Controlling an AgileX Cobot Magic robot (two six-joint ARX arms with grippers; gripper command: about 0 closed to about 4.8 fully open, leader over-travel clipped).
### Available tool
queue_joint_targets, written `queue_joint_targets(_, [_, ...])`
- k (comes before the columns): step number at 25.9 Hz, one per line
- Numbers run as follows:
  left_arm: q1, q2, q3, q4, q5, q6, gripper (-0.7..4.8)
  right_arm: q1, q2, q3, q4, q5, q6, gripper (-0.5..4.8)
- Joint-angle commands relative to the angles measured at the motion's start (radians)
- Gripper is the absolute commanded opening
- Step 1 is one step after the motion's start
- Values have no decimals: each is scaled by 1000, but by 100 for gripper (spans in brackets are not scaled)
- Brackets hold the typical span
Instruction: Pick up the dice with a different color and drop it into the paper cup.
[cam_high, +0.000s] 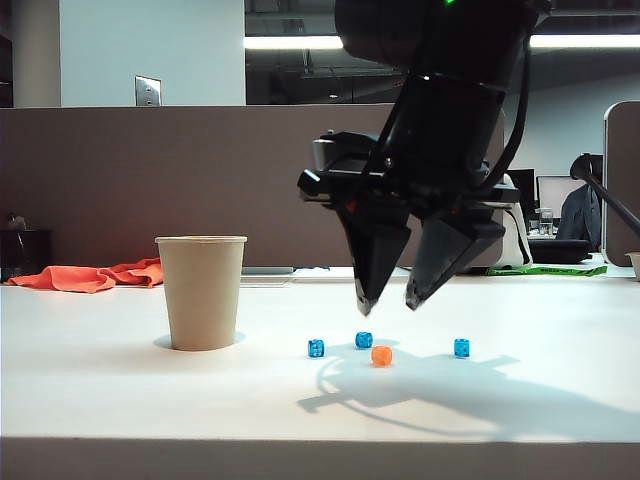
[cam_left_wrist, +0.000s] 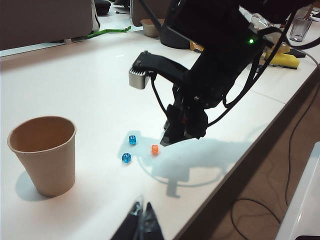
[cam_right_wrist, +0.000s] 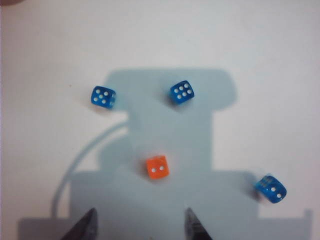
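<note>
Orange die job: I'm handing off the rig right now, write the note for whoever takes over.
Right end effector: open, empty, hanging above the table over the dice, fingertips clear of the surface.
Left end effector: raised well above table height, away from the dice, nothing in it; fingertips look together.
Orange die: on the table, untouched, with three blue dice around it and apart from it.
Paper cup: upright, to the left of the dice in the exterior view; inside looks empty in the left wrist view.
Done: right end effector positioned above.
Left: lower, grip the orange die, carry it to the cup, release.
</note>
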Motion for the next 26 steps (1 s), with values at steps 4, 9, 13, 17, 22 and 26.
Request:
queue_joint_targets(4, [0, 1, 7, 13, 3, -2, -6, 0, 41, 3, 14, -2, 0, 221])
queue_joint_targets(9, [0, 1, 7, 13, 3, -2, -6, 1, 55, 3, 23, -3, 0, 221])
queue_joint_targets(13, [0, 1, 7, 13, 3, -2, -6, 0, 55, 3, 51, -30, 0, 221])
queue_joint_targets(17, [0, 1, 7, 13, 3, -2, -6, 0, 55, 3, 84, -35, 0, 221])
queue_joint_targets(22, [0, 1, 7, 13, 3, -2, -6, -1, 55, 3, 95, -34, 0, 221])
queue_joint_targets(26, [0, 1, 7, 13, 3, -2, -6, -2, 62, 3, 87, -32, 0, 221])
